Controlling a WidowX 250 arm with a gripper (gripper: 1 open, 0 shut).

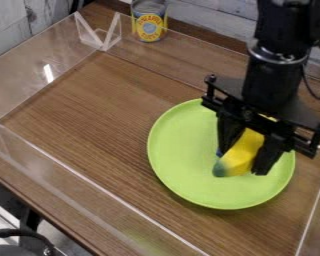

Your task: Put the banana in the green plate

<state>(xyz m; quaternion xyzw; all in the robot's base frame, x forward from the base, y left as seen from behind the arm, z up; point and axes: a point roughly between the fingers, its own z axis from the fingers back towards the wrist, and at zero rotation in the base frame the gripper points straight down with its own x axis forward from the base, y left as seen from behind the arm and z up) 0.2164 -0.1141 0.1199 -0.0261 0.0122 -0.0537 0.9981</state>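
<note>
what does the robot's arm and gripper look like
The arm is black, with a blocky, bulky body and a dark cable looping off its right-hand side in the picture. The gripper is black too, with angular, bracket-like parts spreading wide above narrower jaws. I can't make out any markings on it.

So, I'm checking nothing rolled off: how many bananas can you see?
1. The yellow banana is over the green plate, between the hand's fingers; another could be hidden behind the arm.
</note>
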